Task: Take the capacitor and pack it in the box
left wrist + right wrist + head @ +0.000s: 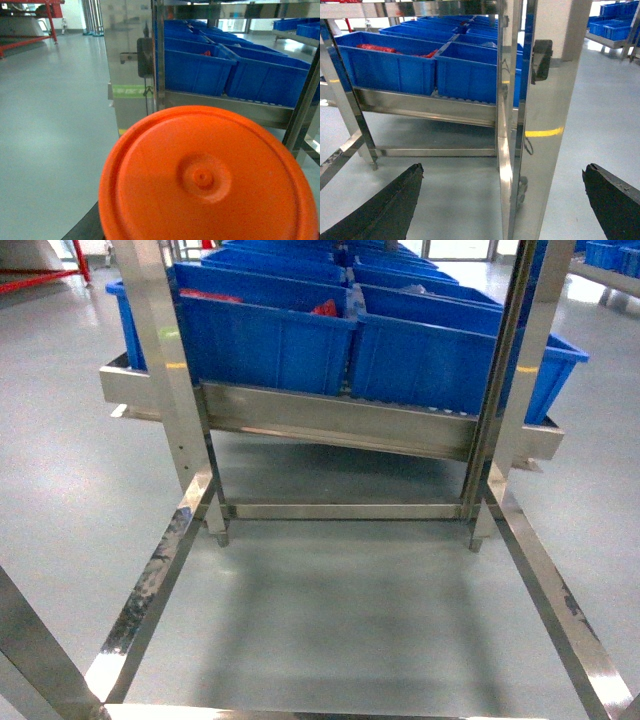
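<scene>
Head view is taking in grey floor [330, 620] running under a steel rack frame [340, 425], with rows of blue bins [270, 340] sitting on the rack's slanted shelf; neither arm is showing in this view. No pink box is showing in any of the three views, so I cannot tell where it is.

Right wrist view is looking at the same rack from low down. Steel upright post [512, 100] is standing ahead of and between the fingers, blue bins on the shelf sitting well beyond the fingertips, to the upper left. Some red items [375, 48] are lying in the far left bin, too small to identify. Right gripper [502, 200] is showing two dark fingers [390, 205] at the bottom corners, spread wide apart, nothing between them, only floor and the post base past them.

Left wrist view is mostly being filled by the orange round capacitor [205, 175] with a small raised centre nub, sitting right up close to the camera. Left gripper's fingers are partly closed around it. Blue bins and a steel panel [127, 60] are standing well beyond the capacitor.
</scene>
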Motion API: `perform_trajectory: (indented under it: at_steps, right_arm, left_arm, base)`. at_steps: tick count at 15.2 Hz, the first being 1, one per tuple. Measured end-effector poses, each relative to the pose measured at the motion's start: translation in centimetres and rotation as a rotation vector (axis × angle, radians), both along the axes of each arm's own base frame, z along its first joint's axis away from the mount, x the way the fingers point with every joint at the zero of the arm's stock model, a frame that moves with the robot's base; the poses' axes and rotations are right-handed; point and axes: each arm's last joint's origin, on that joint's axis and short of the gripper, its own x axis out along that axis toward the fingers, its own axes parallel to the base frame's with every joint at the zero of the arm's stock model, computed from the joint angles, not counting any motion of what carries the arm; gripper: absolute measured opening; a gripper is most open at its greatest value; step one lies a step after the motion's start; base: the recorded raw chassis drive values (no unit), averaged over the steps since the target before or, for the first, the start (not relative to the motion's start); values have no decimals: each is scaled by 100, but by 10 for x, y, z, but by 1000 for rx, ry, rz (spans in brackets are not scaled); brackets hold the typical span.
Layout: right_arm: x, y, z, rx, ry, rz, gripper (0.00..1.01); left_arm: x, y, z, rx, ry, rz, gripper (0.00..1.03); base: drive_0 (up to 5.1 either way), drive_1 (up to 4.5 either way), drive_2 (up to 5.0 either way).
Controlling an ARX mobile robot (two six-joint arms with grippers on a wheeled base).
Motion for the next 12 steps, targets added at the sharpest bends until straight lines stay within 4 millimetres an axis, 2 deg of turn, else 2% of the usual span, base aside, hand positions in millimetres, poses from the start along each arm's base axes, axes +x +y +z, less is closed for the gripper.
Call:
perform_trajectory:
  at_steps: [4,12]
  right_arm:
    - [0,0,0,0,2,1,98]
    - [0,0,0,0,1,1,98]
  left_arm:
    - [0,0,0,0,1,0,44]
    - [0,0,0,0,1,1,44]
  base:
    - [0,0,0]
    - [-483,163,336]
